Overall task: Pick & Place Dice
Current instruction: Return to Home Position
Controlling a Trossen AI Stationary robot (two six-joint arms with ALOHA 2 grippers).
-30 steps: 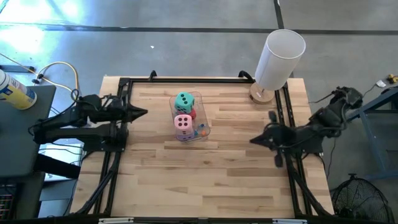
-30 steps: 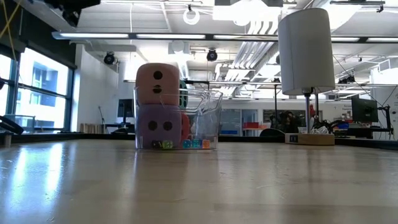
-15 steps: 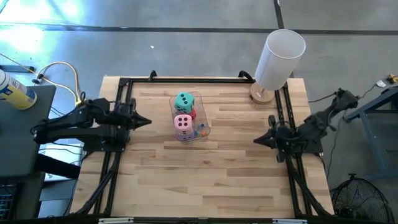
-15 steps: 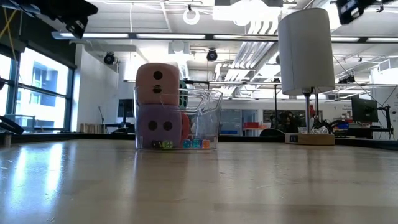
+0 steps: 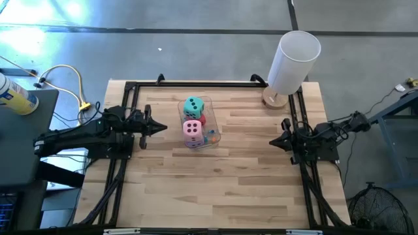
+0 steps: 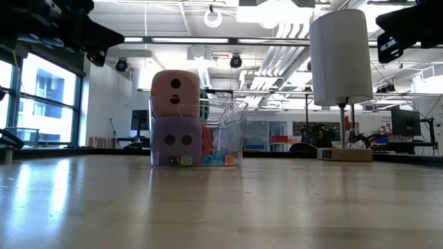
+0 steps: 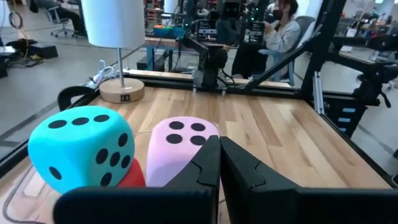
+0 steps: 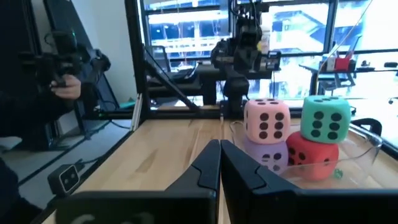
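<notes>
This is a robotics lab or workshop: a wooden table (image 5: 215,189) framed in black rails (image 5: 215,83) stands on a bare concrete floor (image 5: 196,52). Beyond it are exposed ceiling ducts (image 6: 277,45), tall windows (image 6: 48,104) and a seated person (image 7: 283,31).

You'll find the bin (image 6: 235,128) on the bench (image 5: 228,183), nearer its far edge, left of centre. Dice (image 5: 192,129) inside, two stacked on two. Lamp (image 5: 294,59) at far right corner. Left tool (image 5: 160,126) near the bin's left side; right tool (image 5: 274,141) by the right edge, well apart.
</notes>
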